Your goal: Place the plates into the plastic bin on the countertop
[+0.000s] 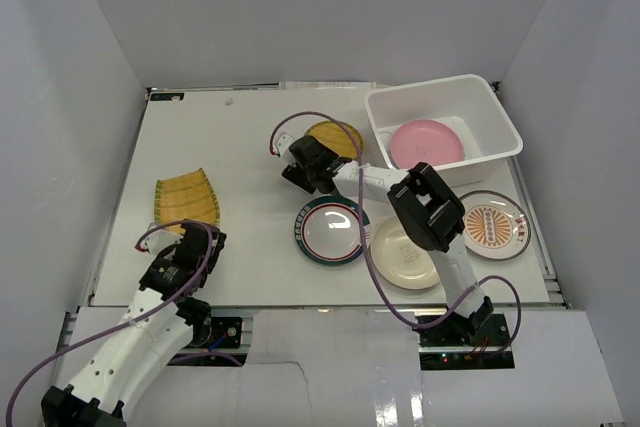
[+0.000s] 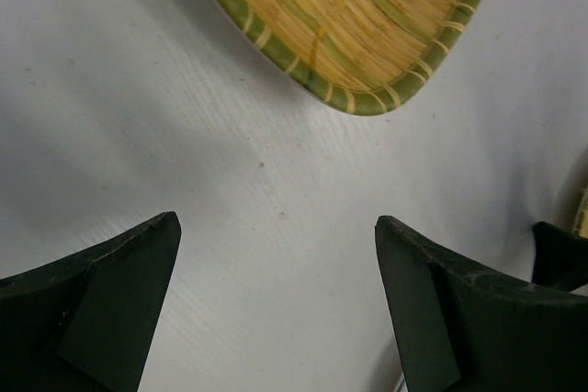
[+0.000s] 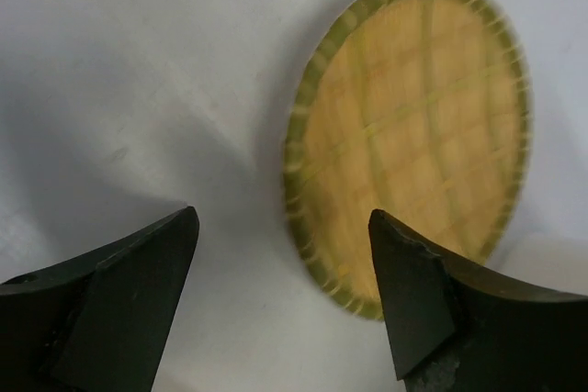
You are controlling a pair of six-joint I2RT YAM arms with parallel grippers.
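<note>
Plates mostly lie out on the bench (image 1: 250, 147); one is in the bin, so the task is at an early stage.

At the left of the top view sits the yellow ribbed plate (image 1: 186, 199). Just below it the left gripper (image 1: 200, 239) is spread wide and holds nothing. Its wrist view shows the plate's corner (image 2: 349, 16) ahead of the fingers, with bare bench between them.

Toward the upper middle, the woven round plate (image 1: 338, 135) lies flat. The right gripper (image 1: 318, 155) is at its lower left edge, also wide and empty. From that wrist the plate (image 3: 413, 135) sits ahead and right of the gap, not between the fingers (image 3: 138, 300).

Below are the green-rimmed plate (image 1: 330, 230) and the cream plate (image 1: 405, 252), just beside each other. At the upper right the plastic bin (image 1: 478, 105) holds the pink plate (image 1: 427, 142). The sunburst plate (image 1: 492, 224) rests on the bench below it. No blue plate shows.

The step in hand looks like the reach for the woven round plate. Next the right gripper would need to shift right, straddle the thin rim, close, lift and carry it to the bin.
</note>
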